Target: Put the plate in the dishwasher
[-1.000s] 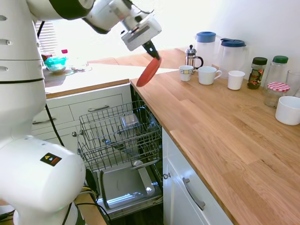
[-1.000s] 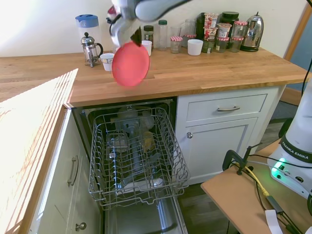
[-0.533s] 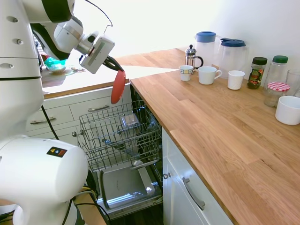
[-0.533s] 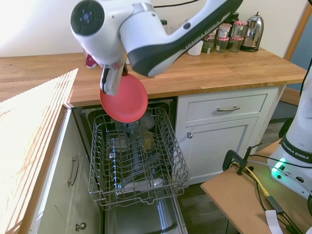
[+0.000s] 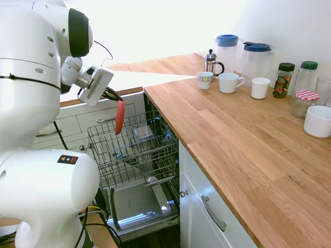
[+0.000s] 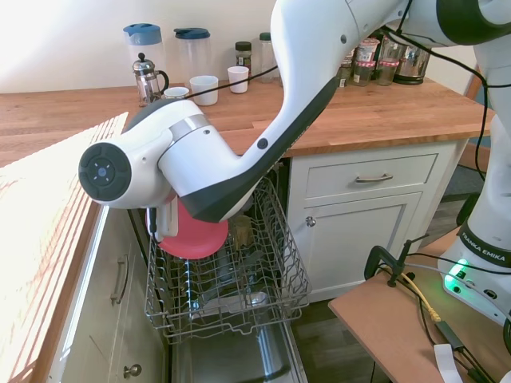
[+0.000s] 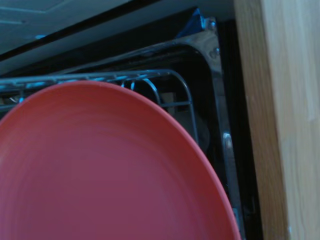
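Well, flat round coral-red plate (image 5: 119, 117)

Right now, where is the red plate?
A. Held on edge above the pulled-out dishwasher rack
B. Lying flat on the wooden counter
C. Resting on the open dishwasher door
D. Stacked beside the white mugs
A. The gripper holds the red plate nearly vertical, hanging over the wire rack and not yet seated in it.

smooth matt plate (image 6: 192, 239), metal wire rack (image 5: 135, 150), wood counter (image 5: 243, 129)
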